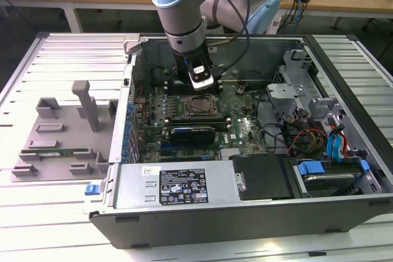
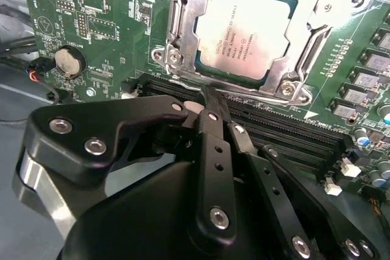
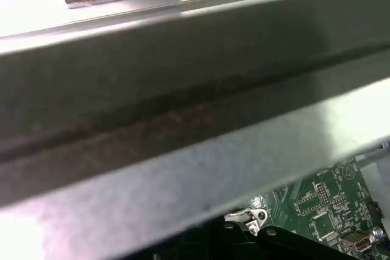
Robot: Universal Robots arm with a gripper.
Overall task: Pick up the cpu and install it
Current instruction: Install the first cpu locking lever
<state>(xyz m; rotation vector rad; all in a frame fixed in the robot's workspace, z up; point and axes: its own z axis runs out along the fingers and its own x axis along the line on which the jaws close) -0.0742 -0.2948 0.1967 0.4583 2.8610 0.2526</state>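
A slatted white metal table (image 1: 55,50) carries an open computer case (image 1: 245,207), with a grey plastic fixture (image 1: 64,133) lying just beside the case on the exterior view's left.

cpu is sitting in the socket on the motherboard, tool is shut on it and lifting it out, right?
Not quite. The cpu does sit in the socket frame on the motherboard, but the tool is not gripping it. In the second wrist view its fingertips sit beside the socket's edge, off the chip.
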